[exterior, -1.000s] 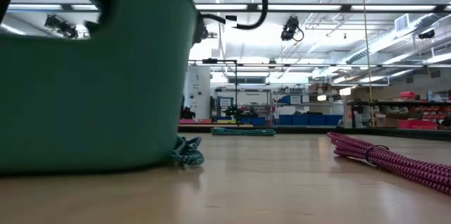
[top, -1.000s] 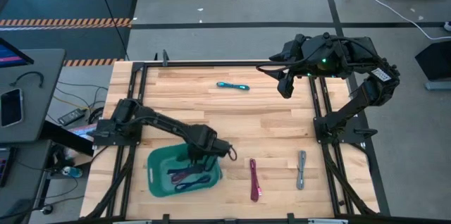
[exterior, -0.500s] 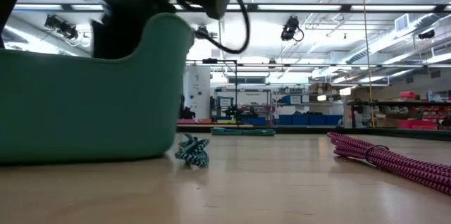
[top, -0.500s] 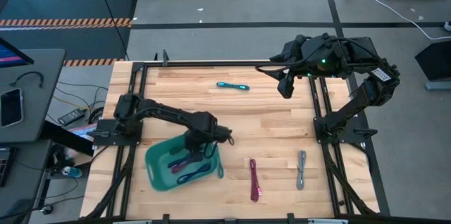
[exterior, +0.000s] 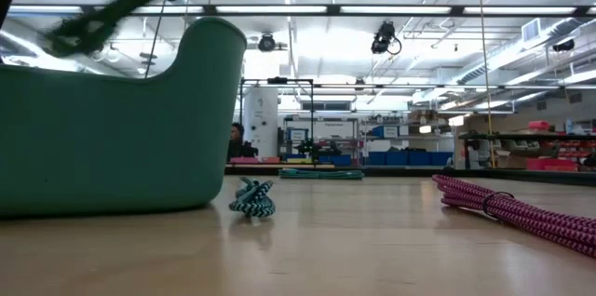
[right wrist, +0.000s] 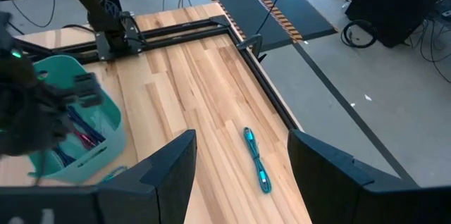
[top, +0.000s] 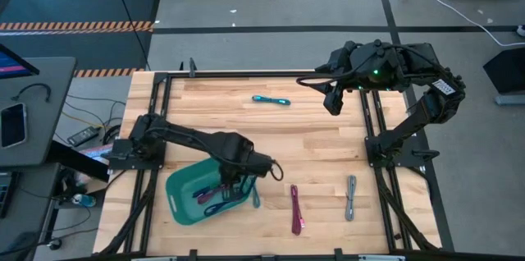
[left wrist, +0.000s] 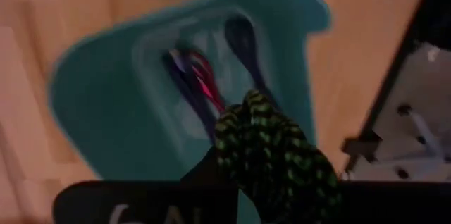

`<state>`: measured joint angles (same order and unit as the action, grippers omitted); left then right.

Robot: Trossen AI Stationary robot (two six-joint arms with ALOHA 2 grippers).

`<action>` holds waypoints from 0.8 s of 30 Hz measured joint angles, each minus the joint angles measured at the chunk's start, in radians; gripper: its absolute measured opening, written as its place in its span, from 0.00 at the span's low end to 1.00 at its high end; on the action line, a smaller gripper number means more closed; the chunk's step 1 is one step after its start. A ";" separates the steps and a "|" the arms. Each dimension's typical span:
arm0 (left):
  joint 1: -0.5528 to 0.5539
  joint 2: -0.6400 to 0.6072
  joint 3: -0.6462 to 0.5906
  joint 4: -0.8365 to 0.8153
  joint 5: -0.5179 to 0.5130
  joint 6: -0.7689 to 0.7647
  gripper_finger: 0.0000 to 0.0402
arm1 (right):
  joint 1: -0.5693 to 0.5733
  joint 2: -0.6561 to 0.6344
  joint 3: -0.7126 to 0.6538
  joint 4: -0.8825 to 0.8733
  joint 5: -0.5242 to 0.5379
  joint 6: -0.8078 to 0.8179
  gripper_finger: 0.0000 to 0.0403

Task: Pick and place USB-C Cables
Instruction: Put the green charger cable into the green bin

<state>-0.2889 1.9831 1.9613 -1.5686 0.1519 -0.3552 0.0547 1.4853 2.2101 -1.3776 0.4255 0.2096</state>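
Left gripper point(top: 239, 172) hung over the teal bin point(top: 182, 189), its fingers closed on a black-and-green braided cable point(left wrist: 271, 150) that filled the near part of the left wrist view and hid the fingertips themselves. Beneath it the bin held several cables point(top: 220, 195), a magenta one and dark blue or purple ones, though blur made an exact count impossible. Just beside the bin's rim a teal cable point(exterior: 252, 197) lay on the wooden table point(top: 312, 134), half masked by the arm from above. Farther along the near edge rested a magenta cable point(top: 295, 208) and a grey cable point(top: 351, 197), well apart from the bin. A cyan cable point(top: 271, 99) lay alone near the far side. Right gripper point(top: 334, 100) waited with fingers about half open, holding nothing, raised over the far right corner.
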 joint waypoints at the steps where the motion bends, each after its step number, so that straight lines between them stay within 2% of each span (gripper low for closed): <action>1: -0.007 0.000 -0.005 -0.003 0.019 -0.005 0.05 | 0.000 0.000 0.000 -0.003 0.000 0.000 0.57; 10: -0.077 0.003 -0.241 -0.003 0.208 -0.061 0.05 | 0.000 0.000 0.000 -0.011 0.000 0.000 0.57; 15: -0.098 0.003 -0.319 -0.003 0.227 -0.099 0.05 | 0.000 0.000 0.000 -0.010 0.000 0.006 0.57; 24: -0.097 0.003 -0.336 0.108 0.208 -0.076 0.05 | 0.000 0.000 0.000 -0.010 0.000 0.024 0.57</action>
<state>-0.3861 1.9862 1.6249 -1.4609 0.3604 -0.4310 0.0547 1.4857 2.2101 -1.3872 0.4255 0.2333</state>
